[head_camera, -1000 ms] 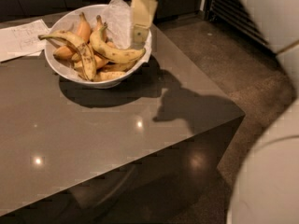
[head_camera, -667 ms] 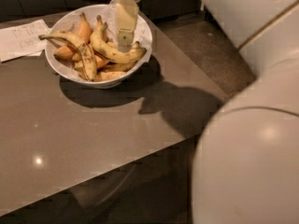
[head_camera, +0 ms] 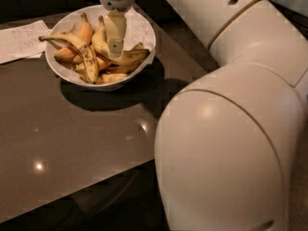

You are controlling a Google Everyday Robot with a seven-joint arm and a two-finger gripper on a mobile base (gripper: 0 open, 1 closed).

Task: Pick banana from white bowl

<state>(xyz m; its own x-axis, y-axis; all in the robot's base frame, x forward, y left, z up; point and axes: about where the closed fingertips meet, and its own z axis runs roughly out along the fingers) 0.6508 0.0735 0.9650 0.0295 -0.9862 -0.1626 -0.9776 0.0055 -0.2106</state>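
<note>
The white bowl point(head_camera: 73, 78) stands at the back of the dark table, with crinkled white paper point(head_camera: 140, 31) on its right side. The banana point(head_camera: 126, 57), thick, curved and yellow with brown speckles, lies across the middle of the bowl. My gripper point(head_camera: 115, 51) comes down from the top edge and hangs right over the banana's middle, at or just above its skin. A slimmer brown-streaked banana point(head_camera: 79, 46) lies to the left, and short orange ones point(head_camera: 85, 30) lie behind it.
My white arm point(head_camera: 231, 129) fills the right half of the view and hides the table's right end. A printed white sheet point(head_camera: 19, 40) lies on the dark table point(head_camera: 72, 138) left of the bowl. The table's front edge runs along the lower left.
My gripper has moved left from the bowl's right rim to over the banana's middle and has come down. My arm has swung in and now covers the right side.
</note>
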